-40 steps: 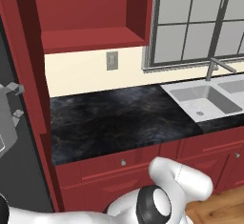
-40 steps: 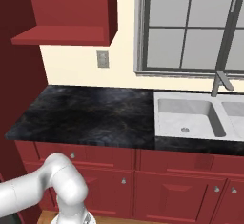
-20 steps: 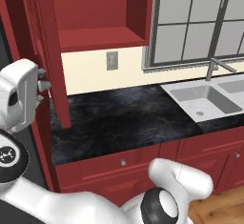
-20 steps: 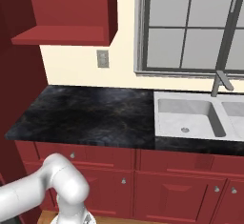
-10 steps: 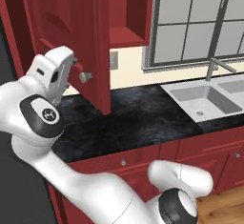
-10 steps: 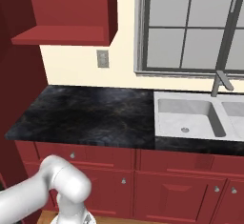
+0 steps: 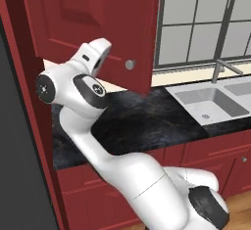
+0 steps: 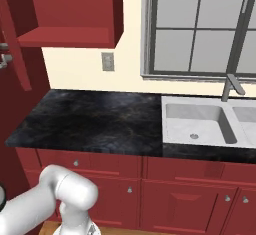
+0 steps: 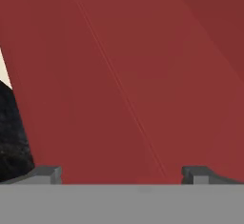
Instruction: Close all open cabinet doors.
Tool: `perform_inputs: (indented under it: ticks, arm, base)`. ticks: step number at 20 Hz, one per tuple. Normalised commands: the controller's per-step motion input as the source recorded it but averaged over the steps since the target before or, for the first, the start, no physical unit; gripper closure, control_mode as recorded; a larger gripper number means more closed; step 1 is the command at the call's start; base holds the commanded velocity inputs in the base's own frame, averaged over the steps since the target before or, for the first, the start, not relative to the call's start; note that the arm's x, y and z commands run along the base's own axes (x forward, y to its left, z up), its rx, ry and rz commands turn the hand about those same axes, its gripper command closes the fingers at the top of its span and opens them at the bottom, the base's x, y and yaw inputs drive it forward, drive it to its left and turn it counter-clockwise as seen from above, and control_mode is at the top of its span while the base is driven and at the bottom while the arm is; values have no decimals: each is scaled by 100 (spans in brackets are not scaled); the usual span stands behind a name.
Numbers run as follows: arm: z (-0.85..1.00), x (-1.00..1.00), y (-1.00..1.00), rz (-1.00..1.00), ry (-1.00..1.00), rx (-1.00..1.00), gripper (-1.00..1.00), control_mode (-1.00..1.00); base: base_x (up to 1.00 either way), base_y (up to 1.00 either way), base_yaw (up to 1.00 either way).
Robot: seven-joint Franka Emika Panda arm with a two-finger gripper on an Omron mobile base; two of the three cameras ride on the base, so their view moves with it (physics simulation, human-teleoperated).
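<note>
A dark-red cabinet door [image 7: 93, 23] with a round silver knob [image 7: 129, 64] near its lower corner stands partly swung across the wall cabinet. My gripper [image 7: 101, 47] is pressed against the door's outer face, left of the knob. In the hand view the red door [image 9: 124, 75] sits right in front of the fingertips [image 9: 47, 173], and my gripper [image 9: 121, 174] is open with nothing between them. From the right, the door [image 8: 14, 44] shows edge-on at the far left, and the cabinet's shelf [image 8: 65, 36] is still exposed.
Below lies a black stone counter [image 8: 95, 119] with a white sink [image 8: 197, 124] and faucet [image 8: 231, 86] to the right, under a window [image 8: 200, 29]. A wall outlet [image 8: 107, 61] sits under the cabinet. Red drawer fronts [image 8: 90, 165] run beneath. A tall dark panel [image 7: 19, 175] stands at the left.
The arm has swept to the right with the hand on the door. The door has swung from wide open to partway across the cabinet.
</note>
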Motion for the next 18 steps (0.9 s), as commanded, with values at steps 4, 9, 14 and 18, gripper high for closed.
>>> perform_inputs:
  ticks: [4,9,14,18]
  arm:
    - [-1,69,-25,5,0,4,-100,-100]
    - [-11,55,-19,4,0,0,-100,-100]
    - [-16,56,-21,4,1,1,-100,-100]
    - [-12,61,-20,4,1,2,-100,-100]
  base:
    - [0,0,0]
    - [0,0,0]
    - [0,0,0]
    - [0,0,0]
